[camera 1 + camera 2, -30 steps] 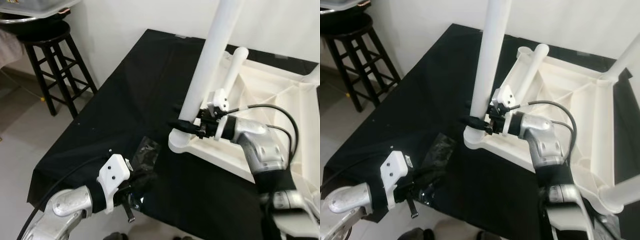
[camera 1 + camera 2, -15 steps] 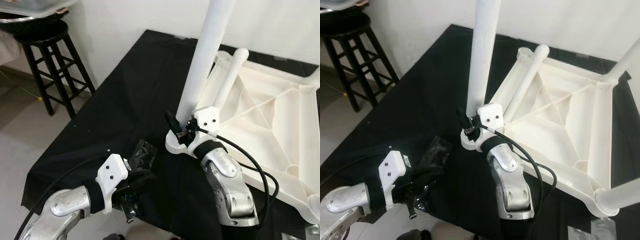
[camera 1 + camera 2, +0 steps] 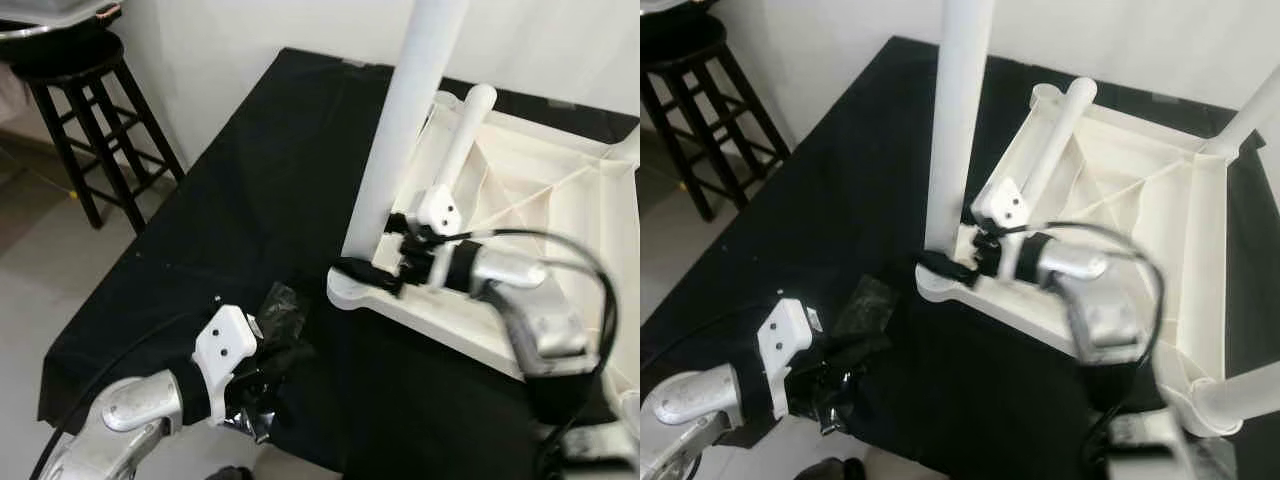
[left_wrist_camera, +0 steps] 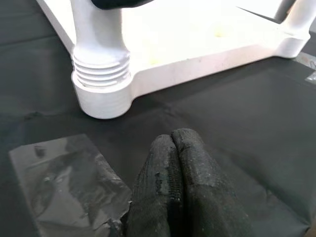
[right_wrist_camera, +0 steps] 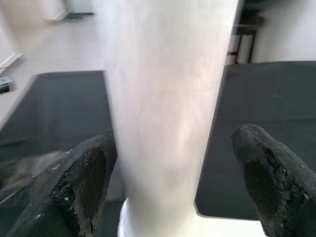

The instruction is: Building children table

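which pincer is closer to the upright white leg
Right. The right pincer is at the base of the leg, one finger on each side of it. The left pincer is shut, out over the black cloth beside a plastic bag, apart from the leg.

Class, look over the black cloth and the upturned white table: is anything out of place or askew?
One white leg lies loose inside the upturned table instead of standing in a socket. A crumpled plastic wrapper lies on the cloth.

The upright table leg [image 3: 405,120] runs off the frame's top edge — the right arm [image 3: 535,320] is motion-blurred.
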`<state>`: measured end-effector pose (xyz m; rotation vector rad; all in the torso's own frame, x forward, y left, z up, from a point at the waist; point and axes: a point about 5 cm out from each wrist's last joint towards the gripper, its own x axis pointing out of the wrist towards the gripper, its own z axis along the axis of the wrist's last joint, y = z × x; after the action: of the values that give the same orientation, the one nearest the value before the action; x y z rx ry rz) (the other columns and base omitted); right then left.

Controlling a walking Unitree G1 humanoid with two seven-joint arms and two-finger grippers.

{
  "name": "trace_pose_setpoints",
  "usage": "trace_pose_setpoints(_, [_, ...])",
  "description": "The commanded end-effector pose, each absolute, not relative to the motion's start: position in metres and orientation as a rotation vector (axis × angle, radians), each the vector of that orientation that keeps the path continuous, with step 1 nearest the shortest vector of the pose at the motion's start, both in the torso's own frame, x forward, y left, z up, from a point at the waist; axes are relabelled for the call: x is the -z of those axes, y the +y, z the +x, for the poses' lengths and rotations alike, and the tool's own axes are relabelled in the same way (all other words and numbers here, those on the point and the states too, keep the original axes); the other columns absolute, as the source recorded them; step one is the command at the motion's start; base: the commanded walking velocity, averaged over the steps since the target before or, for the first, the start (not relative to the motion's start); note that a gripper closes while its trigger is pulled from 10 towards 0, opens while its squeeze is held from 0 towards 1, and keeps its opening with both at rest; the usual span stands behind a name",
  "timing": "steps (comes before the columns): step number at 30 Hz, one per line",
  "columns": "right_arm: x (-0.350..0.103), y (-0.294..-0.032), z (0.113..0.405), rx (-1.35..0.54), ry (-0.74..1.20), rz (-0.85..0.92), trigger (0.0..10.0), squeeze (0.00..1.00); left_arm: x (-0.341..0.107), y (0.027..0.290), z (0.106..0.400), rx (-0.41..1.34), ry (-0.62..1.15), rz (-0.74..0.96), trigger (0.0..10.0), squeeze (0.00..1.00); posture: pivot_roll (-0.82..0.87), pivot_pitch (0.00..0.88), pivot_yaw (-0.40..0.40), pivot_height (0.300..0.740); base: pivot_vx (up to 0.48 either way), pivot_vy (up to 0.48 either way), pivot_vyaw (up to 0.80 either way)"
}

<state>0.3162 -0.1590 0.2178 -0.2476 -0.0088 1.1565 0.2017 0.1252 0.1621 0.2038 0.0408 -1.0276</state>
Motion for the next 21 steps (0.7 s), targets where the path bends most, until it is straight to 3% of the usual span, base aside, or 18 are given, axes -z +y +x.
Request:
trace_pose_setpoints(1, [-0.214, -0.16, 0.319, -1.243, 0.018, -0.201, 10.0, 0.0, -0.159, 0.125, 0.2, 1.03, 0.055, 0.21, 10.0, 0.0, 0.1, 0.172, -0.079, 0.74, 0.0, 0.0, 0.0])
trace_pose_setpoints(6, [-0.22, -0.162, 0.334, -1.305, 0.052, -0.16, 10.0, 0.0, -0.159, 0.124, 0.2, 1.027, 0.057, 0.209, 10.0, 0.0, 0.11, 0.171, -0.079, 0.74, 0.0, 0.0, 0.0])
trace_pose_setpoints(7, [-0.221, -0.164, 0.337, -1.309, 0.06, -0.154, 9.2, 0.0, -0.159, 0.124, 0.2, 1.027, 0.058, 0.209, 10.0, 0.0, 0.11, 0.172, -0.079, 0.74, 0.0, 0.0, 0.0])
trace_pose_setpoints(9, [-0.222, -0.165, 0.339, -1.315, 0.063, -0.151, 9.2, 0.0, -0.159, 0.124, 0.2, 1.027, 0.058, 0.209, 10.0, 0.0, 0.11, 0.172, -0.079, 0.74, 0.0, 0.0, 0.0])
trace_pose_setpoints(10, [-0.223, -0.167, 0.342, -1.327, 0.071, -0.13, 4.5, 0.0, -0.159, 0.124, 0.2, 1.028, 0.058, 0.21, 10.0, 0.0, 0.11, 0.175, -0.077, 0.74, 0.0, 0.0, 0.0])
trace_pose_setpoints(13, [-0.224, -0.169, 0.343, -1.335, 0.076, -0.115, 4.5, 0.0, -0.159, 0.124, 0.199, 1.029, 0.058, 0.21, 10.0, 0.0, 0.11, 0.175, -0.077, 0.74, 0.0, 0.0, 0.0])
trace_pose_setpoints(14, [-0.224, -0.172, 0.347, -1.348, 0.079, -0.112, 0.0, 0.0, -0.159, 0.124, 0.199, 1.03, 0.059, 0.21, 10.0, 0.0, 0.12, 0.175, -0.076, 0.74, 0.0, 0.0, 0.0])
trace_pose_setpoints(21, [-0.226, -0.185, 0.354, -1.361, 0.087, -0.108, 0.0, 0.0, -0.159, 0.122, 0.198, 1.036, 0.061, 0.207, 10.0, 0.0, 0.12, 0.181, -0.076, 0.74, 0.0, 0.0, 0.0])
